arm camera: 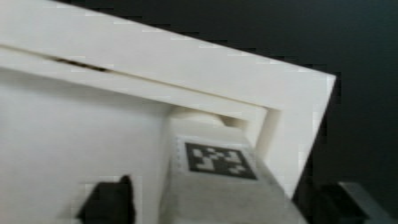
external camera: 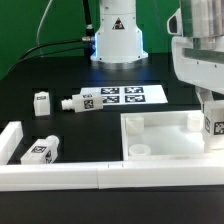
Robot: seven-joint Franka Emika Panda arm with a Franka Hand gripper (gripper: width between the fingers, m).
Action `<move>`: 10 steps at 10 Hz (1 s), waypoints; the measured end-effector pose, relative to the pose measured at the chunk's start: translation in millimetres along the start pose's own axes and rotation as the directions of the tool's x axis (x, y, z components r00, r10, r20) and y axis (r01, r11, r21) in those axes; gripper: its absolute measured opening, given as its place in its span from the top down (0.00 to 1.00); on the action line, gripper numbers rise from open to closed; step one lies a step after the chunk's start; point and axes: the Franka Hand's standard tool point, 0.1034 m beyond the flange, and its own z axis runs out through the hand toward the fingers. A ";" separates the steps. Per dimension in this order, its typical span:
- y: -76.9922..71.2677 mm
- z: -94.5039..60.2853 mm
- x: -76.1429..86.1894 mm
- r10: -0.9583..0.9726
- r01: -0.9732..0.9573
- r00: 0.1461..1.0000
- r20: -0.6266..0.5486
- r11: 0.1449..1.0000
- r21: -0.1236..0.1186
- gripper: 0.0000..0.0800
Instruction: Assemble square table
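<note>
The square table top (external camera: pixel 165 138), a white slab with a raised rim, lies at the exterior view's right. My gripper (external camera: pixel 211 108) is opening around a white leg (external camera: pixel 213 127) with a black-and-white tag. The leg stands upright, with its lower end at the slab's corner on the exterior view's right. In the wrist view the leg (arm camera: pixel 217 160) sits between my two dark fingers (arm camera: pixel 111 196), and its far end meets the slab's corner (arm camera: pixel 267 105) inside the rim. Three more legs lie loose at the exterior view's left: one (external camera: pixel 42 102), another (external camera: pixel 78 101) and a third (external camera: pixel 42 150).
The marker board (external camera: pixel 121 96) lies flat behind the slab. A long low white wall (external camera: pixel 90 176) runs along the front, with a short return (external camera: pixel 10 140) at the exterior view's left. The robot base (external camera: pixel 115 40) stands at the back, with cables to its left.
</note>
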 end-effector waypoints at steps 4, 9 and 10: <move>-0.9 -0.7 11.2 -0.586 0.586 0.810 -0.014 0.810 0.010 0.19; -2.5 -1.4 4.4 -0.929 0.929 0.370 0.026 0.368 -0.040 0.19; -2.2 -1.1 4.2 -0.922 0.922 0.386 0.026 0.385 -0.041 0.33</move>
